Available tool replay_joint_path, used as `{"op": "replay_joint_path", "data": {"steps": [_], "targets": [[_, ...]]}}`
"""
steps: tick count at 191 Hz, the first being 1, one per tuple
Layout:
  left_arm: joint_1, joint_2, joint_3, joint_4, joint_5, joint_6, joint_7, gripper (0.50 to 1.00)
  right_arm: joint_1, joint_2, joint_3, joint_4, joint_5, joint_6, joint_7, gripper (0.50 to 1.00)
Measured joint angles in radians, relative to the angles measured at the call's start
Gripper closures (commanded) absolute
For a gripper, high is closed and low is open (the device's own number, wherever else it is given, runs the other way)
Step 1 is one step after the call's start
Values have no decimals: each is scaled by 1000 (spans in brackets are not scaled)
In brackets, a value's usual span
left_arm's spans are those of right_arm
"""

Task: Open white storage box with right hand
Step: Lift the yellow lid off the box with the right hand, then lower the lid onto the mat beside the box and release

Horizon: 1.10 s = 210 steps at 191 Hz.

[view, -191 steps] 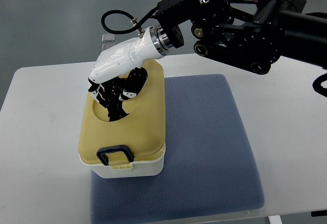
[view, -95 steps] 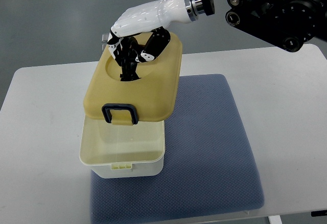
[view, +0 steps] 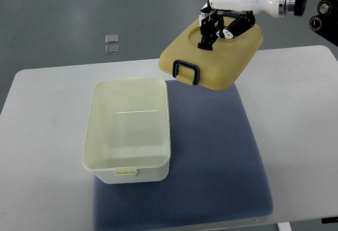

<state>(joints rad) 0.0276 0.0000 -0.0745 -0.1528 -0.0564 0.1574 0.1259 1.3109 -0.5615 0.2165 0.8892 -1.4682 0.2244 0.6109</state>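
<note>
white storage box lidless, yellow lid aloft in right hand, fingers curled in its recess

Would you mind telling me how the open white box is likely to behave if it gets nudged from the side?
The white box looks empty and thin-walled, so it is probably light. It sits partly on the blue mat, partly on the table, so it may pivot rather than slide evenly. Broad and low, it seems unlikely to tip.
</note>
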Motion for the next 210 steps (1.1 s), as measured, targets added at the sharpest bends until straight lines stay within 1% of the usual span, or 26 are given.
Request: {"op": "replay_joint_path", "data": {"steps": [36, 91, 170, 210], "targets": [[0, 0, 0, 0, 0, 0, 0, 500, -98, -13, 0, -29, 2, -73, 0, 1000], [0, 0, 0, 0, 0, 0, 0, 500, -191, 3, -3, -33, 9, -137, 0, 1000], [0, 0, 0, 0, 0, 0, 0, 500, -258, 77, -10, -30, 5, -172, 0, 1000], [0, 0, 0, 0, 0, 0, 0, 500, -290, 99, -12, -30, 5, -176, 0, 1000]]}}
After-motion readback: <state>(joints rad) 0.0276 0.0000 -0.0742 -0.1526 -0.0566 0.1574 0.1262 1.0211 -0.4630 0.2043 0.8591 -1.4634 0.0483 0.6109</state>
